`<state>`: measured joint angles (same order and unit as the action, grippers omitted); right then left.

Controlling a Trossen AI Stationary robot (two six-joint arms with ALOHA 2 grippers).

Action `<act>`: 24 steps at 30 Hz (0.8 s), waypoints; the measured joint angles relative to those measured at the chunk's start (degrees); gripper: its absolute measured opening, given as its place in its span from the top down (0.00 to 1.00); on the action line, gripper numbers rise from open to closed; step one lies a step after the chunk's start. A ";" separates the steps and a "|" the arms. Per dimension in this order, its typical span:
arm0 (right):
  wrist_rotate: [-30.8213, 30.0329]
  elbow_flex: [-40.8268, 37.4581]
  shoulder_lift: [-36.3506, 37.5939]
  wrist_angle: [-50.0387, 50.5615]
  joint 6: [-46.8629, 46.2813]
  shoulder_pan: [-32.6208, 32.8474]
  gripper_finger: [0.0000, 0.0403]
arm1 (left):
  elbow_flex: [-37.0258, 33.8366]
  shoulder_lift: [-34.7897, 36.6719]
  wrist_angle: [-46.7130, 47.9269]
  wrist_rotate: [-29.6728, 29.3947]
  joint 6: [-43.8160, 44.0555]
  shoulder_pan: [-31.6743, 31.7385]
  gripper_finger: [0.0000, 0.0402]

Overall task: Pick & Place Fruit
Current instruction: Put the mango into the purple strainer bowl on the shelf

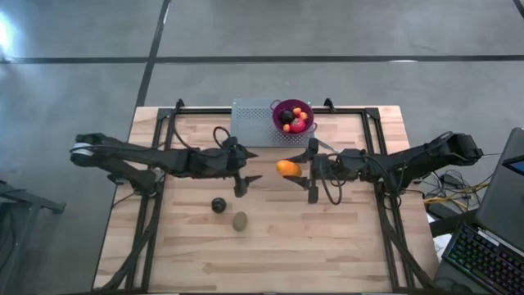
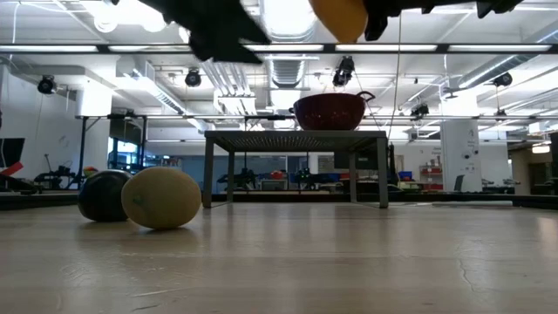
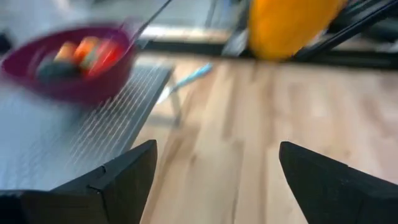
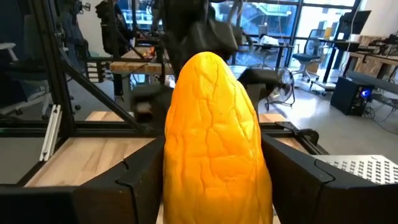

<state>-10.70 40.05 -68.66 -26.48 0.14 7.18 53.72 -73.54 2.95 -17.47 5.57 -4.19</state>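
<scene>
My right gripper [image 1: 298, 170] is shut on an elongated orange fruit [image 1: 287, 168], held in the air over the table's middle. My left gripper [image 1: 254, 166] faces it from the left, open and holding nothing, a short way from the fruit [image 3: 286, 25]. A near-black ball [image 1: 219, 205] and a brown-green oval [image 1: 240, 221] rest on the table toward the near side, side by side in the low view [image 2: 103, 194] [image 2: 162, 198]. A purple bowl [image 1: 293, 116] at the far edge holds red, orange and dark fruits and stands on a grey perforated stand [image 1: 254, 123]. My right gripper pinches the orange fruit's two long sides [image 4: 180, 174] between its two fingers [image 4: 140, 177]. The fingers come level from the table's right and lie along the fruit, whose free end points toward my left gripper. The fruit is lifted clear of the table [image 2: 340, 13].
A thin silver utensil [image 1: 326, 145] lies on the table near the stand. Black frame rails [image 1: 155, 213] run along the table's left and right sides. A laptop and keyboard [image 1: 491, 246] sit beyond the right edge. Bare wood [image 1: 327, 238] spreads across the near half.
</scene>
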 joint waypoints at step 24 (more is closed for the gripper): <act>-1.90 26.79 -1.28 41.77 -3.01 -19.75 0.41 | -8.79 -2.47 -2.98 -4.44 14.19 -1.42 0.15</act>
<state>-12.60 66.85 -69.94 15.29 -2.87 -12.57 44.93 -76.01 -0.03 -21.91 19.76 -5.61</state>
